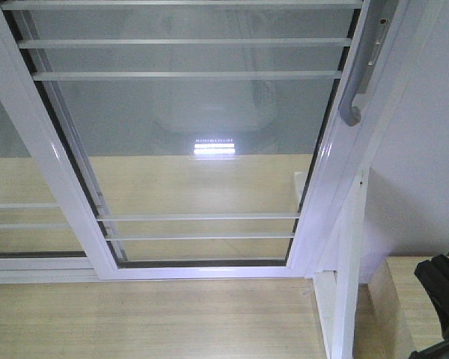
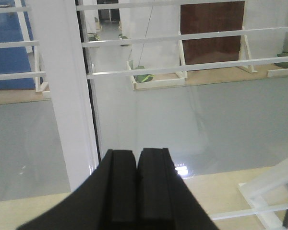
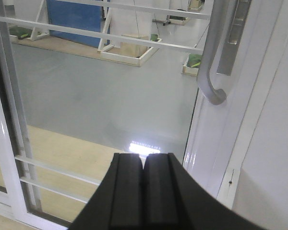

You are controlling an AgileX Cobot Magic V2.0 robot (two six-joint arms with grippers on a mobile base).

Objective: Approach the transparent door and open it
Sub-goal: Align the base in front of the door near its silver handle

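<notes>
The transparent door (image 1: 194,142) fills the front view, a glass panel with thin white bars in a glossy white frame. Its curved silver-grey handle (image 1: 357,82) sits on the right stile; it also shows in the right wrist view (image 3: 210,62). My right gripper (image 3: 144,158) is shut and empty, below the handle, apart from it. My left gripper (image 2: 137,154) is shut and empty, facing the glass (image 2: 192,115) next to a white stile (image 2: 62,96). A black part of the right arm (image 1: 443,295) shows at the lower right.
A handle-less glazed panel (image 1: 11,187) overlaps behind the door on the left. A white upright post (image 1: 349,277) stands just right of the door frame, with a white wall (image 1: 426,164) beyond it. Pale wooden floor (image 1: 150,321) lies before the sill.
</notes>
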